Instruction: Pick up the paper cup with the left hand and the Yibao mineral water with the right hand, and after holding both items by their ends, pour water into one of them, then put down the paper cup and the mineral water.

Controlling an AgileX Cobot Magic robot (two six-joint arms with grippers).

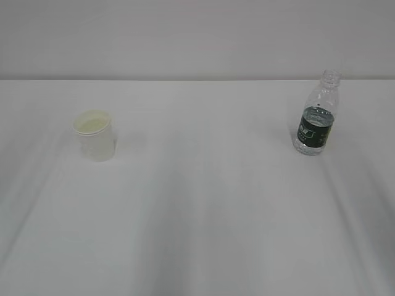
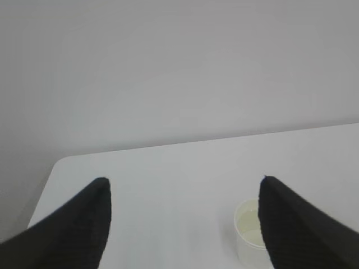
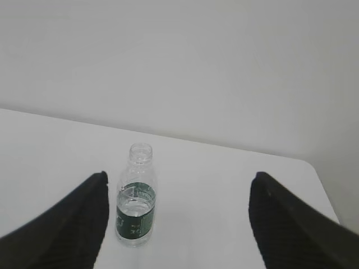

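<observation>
The table was a plain white surface filling the lower three quarters of the exterior frame, its far edge meeting a pale wall. At the left of the frame the paper cup stood upright on it, mouth open. Well apart, at the right, the Yibao mineral water stood upright too, uncapped, partly filled with clear water.
</observation>
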